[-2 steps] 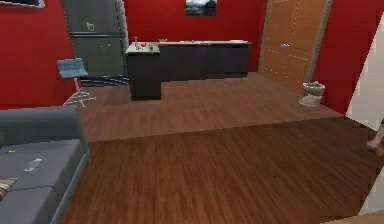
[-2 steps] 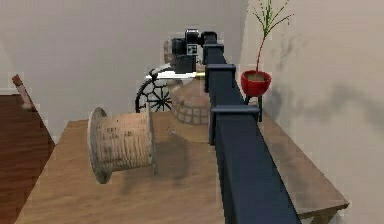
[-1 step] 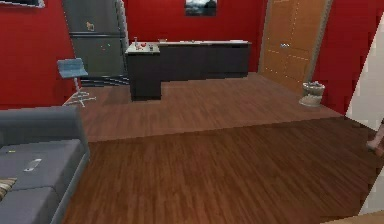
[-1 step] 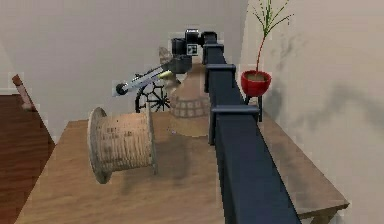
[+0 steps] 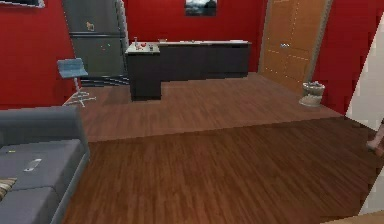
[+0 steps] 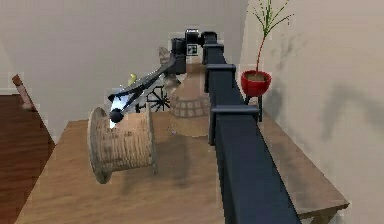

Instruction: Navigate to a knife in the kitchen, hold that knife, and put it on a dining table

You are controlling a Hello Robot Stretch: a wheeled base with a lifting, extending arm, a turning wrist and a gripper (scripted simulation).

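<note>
Arm (image 6: 238,150) out over table (image 6: 65,175), hand (image 6: 122,100) angled downward.

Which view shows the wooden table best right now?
The arm side view: the wooden table spreads across its lower half, carrying a spool-like wooden object, a pale vase and a red potted plant, with the arm reaching over it. The forward view has a pale sliver at its bottom right corner, possibly that table's edge.

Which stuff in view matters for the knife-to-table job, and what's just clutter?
Job: hand, can't tell whether it holds anything; wooden table; kitchen counter.
Clutter: wooden spool; beige vase; red-potted plant; sofa; blue stool.
</note>
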